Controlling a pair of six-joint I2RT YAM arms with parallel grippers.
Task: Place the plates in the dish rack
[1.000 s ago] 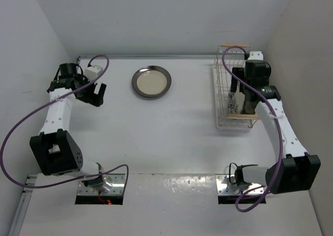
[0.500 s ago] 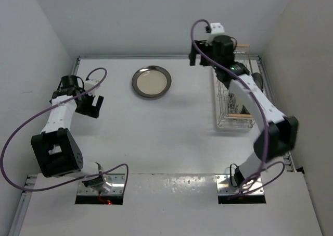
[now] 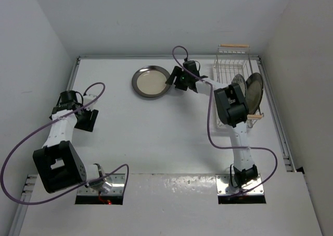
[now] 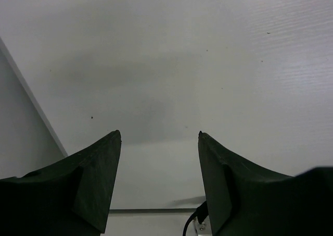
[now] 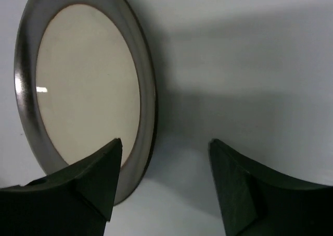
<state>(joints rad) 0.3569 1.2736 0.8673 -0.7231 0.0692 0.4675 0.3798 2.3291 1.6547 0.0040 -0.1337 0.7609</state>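
Observation:
A cream plate with a plain dark rim [image 3: 151, 81] lies flat on the table at the back, left of centre. It fills the left of the right wrist view [image 5: 86, 90]. My right gripper [image 3: 174, 80] is open and empty at the plate's right edge. In the right wrist view [image 5: 165, 142] its left finger hangs over the rim and its right finger over bare table. The white wire dish rack [image 3: 225, 69] stands at the back right, with two plates [image 3: 250, 90] on edge in it. My left gripper [image 3: 86, 120] is open and empty at the far left, over bare table [image 4: 159, 134].
White walls close the table in at the left, back and right. The right arm stretches across from the rack's front end [image 3: 231, 108] to the plate. A purple cable [image 3: 179, 51] loops above the right gripper.
My right gripper has swung from the dish rack leftward and down to the right edge of the plate on the table. My left gripper has drawn back toward the near left.

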